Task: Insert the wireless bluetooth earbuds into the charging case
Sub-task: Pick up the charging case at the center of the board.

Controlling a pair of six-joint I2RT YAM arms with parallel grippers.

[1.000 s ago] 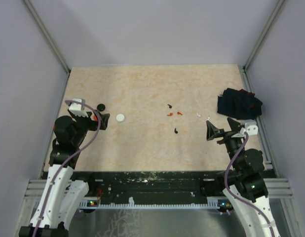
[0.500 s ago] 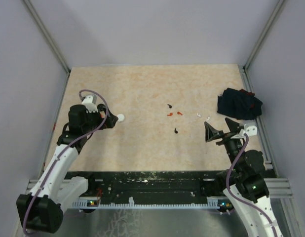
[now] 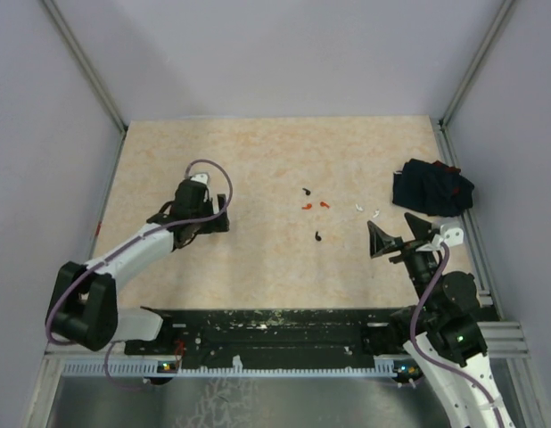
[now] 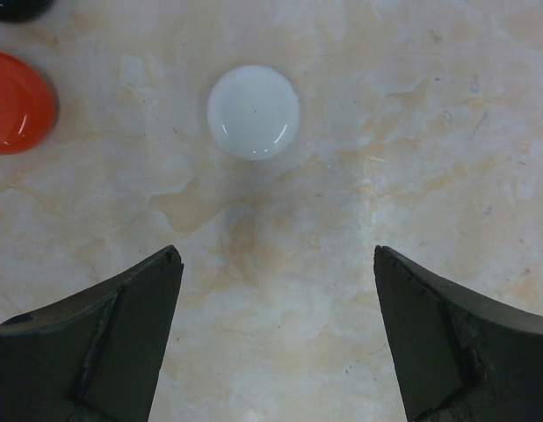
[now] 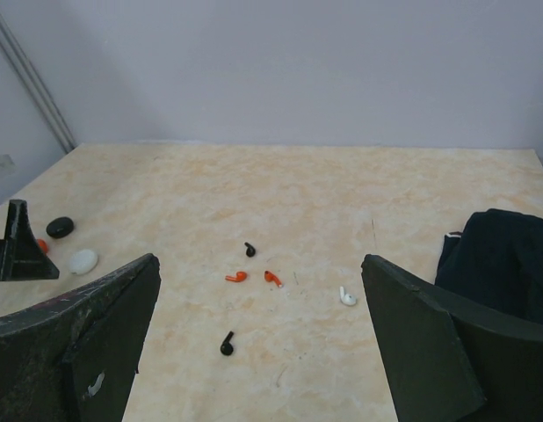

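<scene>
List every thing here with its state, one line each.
Left hand: open, empty.
Right hand: open, empty.
Earbuds: loose on the table, none cased.
White disc: lying flat, untouched.
Red disc: lying flat, untouched.
Navy cloth: crumpled.

A beige marbled tabletop (image 3: 275, 152); a dark navy cloth bundle (image 3: 431, 187) lies crumpled near its right edge, well apart from the left side; pale lilac walls (image 3: 275, 53) behind; metal rails (image 3: 84, 62) at the corners.

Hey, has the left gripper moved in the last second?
Yes. The left gripper has swung right, away from the left edge of the table, and now hovers over the white disc.
</scene>
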